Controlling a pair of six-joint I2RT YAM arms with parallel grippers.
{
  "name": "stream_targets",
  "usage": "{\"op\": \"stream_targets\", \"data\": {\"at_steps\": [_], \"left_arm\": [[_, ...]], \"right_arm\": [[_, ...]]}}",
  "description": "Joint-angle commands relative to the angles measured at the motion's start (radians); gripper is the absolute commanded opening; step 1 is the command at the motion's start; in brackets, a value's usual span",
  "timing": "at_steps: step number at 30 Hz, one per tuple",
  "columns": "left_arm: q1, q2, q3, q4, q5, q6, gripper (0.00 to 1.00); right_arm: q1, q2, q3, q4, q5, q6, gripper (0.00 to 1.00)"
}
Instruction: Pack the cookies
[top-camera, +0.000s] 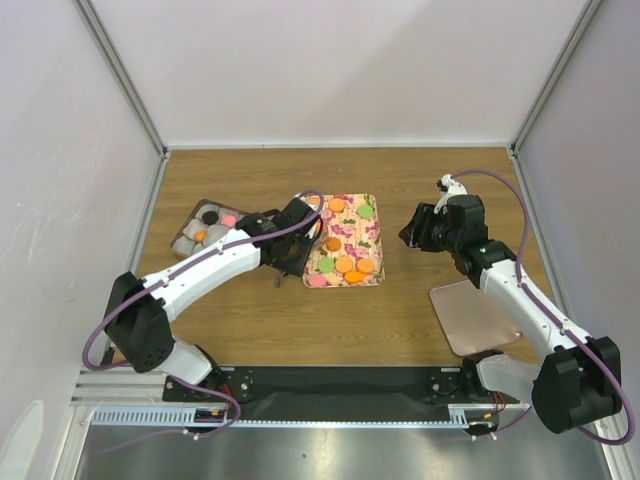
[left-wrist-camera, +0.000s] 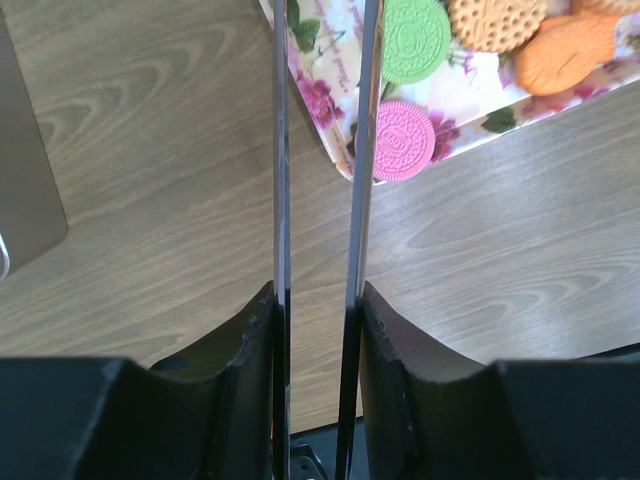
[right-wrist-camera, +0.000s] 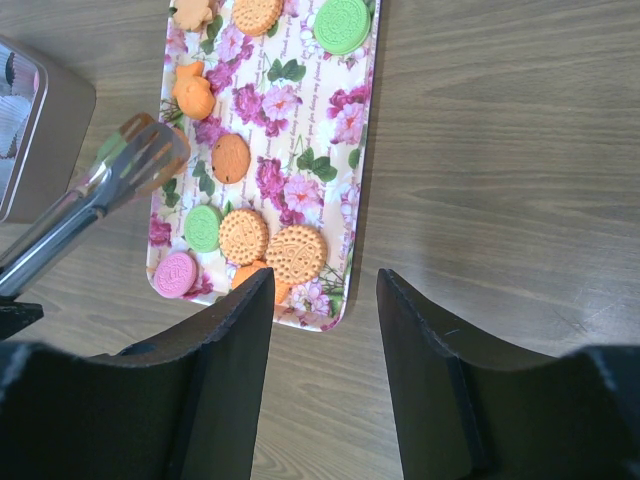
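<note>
On the floral tray (right-wrist-camera: 300, 150) the cookies (right-wrist-camera: 245, 236) are spread; tongs (right-wrist-camera: 100, 190) are clamped in the left gripper (left-wrist-camera: 315, 300) over the tray's left edge; the right gripper (right-wrist-camera: 325, 290) is held open, empty.

Tongs (left-wrist-camera: 362, 150), green cookie (left-wrist-camera: 415, 40): partly beyond top edge

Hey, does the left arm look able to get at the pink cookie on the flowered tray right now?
Probably yes. The left tool grips tongs whose tips hang over the tray, and the pink cookie lies uncovered at the tray's near corner, with nothing on top of it.
</note>
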Motion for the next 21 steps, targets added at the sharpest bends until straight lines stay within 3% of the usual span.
{"op": "stream_targets", "data": {"at_steps": [1,11,21], "left_arm": [[-0.008,-0.01,0.061,0.009,-0.031,0.012,0.36],[0.057,-0.104,0.064,-0.046,-0.097,0.017,0.36],[0.323,-0.248,-0.03,-0.061,-0.093,0.034,0.36]], "right_arm": [[-0.001,-0.023,0.01,0.015,0.008,0.001,0.51],[-0.001,-0.02,0.009,0.016,-0.001,0.002,0.51],[0.0,-0.017,0.007,0.022,-0.019,0.007,0.51]]}}
